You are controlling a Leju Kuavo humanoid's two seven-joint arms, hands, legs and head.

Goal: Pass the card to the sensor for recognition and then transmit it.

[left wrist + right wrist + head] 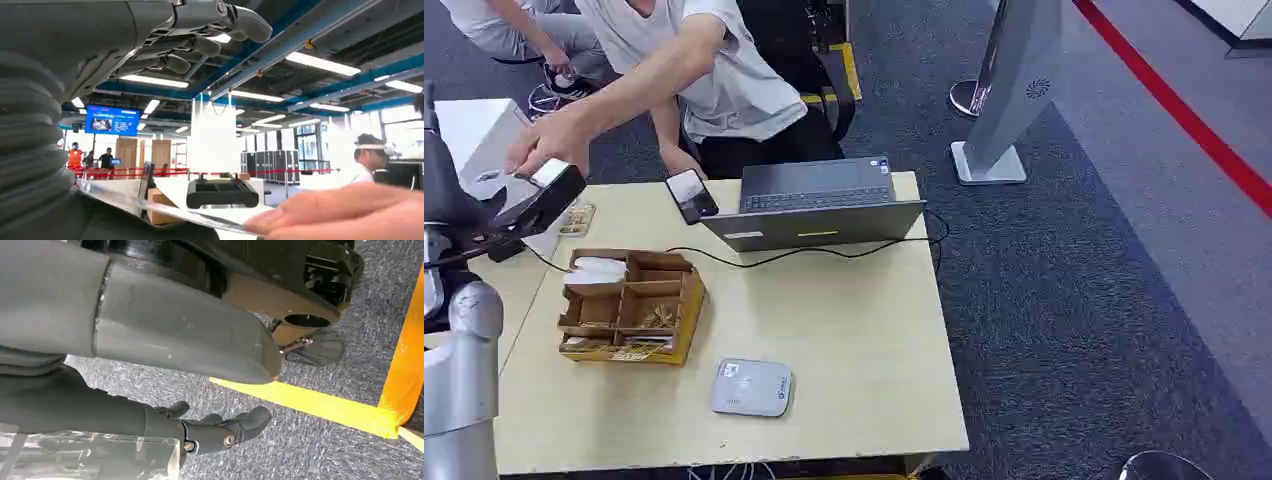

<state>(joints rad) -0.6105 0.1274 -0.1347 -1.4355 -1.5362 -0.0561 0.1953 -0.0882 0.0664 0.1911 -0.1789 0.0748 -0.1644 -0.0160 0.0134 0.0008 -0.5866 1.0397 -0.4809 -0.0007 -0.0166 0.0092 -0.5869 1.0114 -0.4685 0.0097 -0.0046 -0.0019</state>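
Observation:
The white card [550, 172] lies on my raised left hand [542, 208] at the table's far left corner. A person's hand [552, 140] reaches over and pinches the card's far end. In the left wrist view the card [165, 210] runs edge-on across the thumb side, my fingers [200, 35] stand well off it, and the person's fingertips [345, 210] hold its end. The grey card sensor [752, 387] lies flat near the table's front edge. My right hand [220, 430] hangs over the carpet, fingers loosely apart and holding nothing.
A cardboard box with compartments [629, 305] sits at the table's left. An open laptop [819, 205], a phone [691, 194] and a black cable [824, 252] line the far edge. A seated person [724, 70] is behind the table. A silver stand [1004, 100] rises on the carpet to the right.

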